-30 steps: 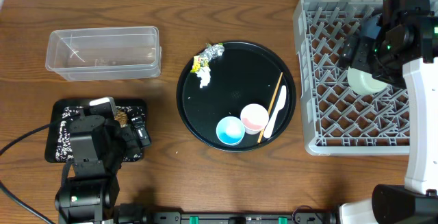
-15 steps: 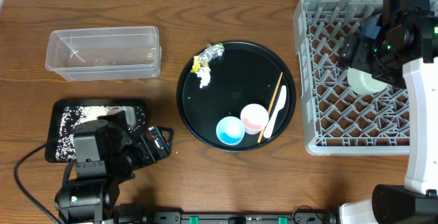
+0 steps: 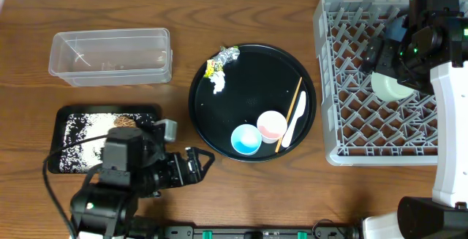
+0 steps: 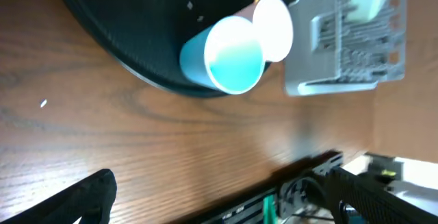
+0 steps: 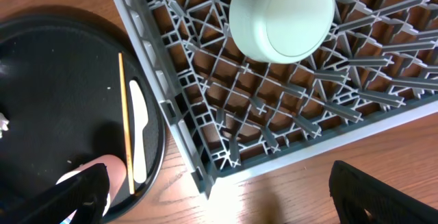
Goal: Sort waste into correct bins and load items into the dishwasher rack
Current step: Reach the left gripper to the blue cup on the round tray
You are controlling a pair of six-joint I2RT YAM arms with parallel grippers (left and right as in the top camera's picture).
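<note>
The light blue cup (image 3: pixel 246 139), pink cup (image 3: pixel 271 125), white spoon (image 3: pixel 295 122) and chopsticks (image 3: pixel 290 111) lie on the round black tray (image 3: pixel 252 56). The foil (image 3: pixel 229 54), yellow wrapper (image 3: pixel 211 67) and white paper (image 3: pixel 218 83) sit at its far left. The shallow black tray (image 3: pixel 62 115) holds rice grains and a brown lump (image 3: pixel 126 122). My left gripper (image 3: pixel 197 162) is open and empty, low beside the round tray; the left wrist view shows the blue cup (image 4: pixel 233 56) ahead. The pale green bowl (image 5: pixel 282 15) sits upside down in the rack (image 3: pixel 344 122). My right gripper (image 5: pixel 219 203) is open above the rack.
The clear tub (image 3: pixel 110 55) stands at the far left, with no waste visible inside. A dark blue plate edge (image 3: pixel 398 28) shows in the rack, mostly hidden under my right arm. The rack's left edge runs close to the round tray (image 5: pixel 55 101).
My left arm has swung right from over the shallow black tray to the round tray's near left edge. The brown lump now lies uncovered in the shallow tray. The right arm has not moved.
</note>
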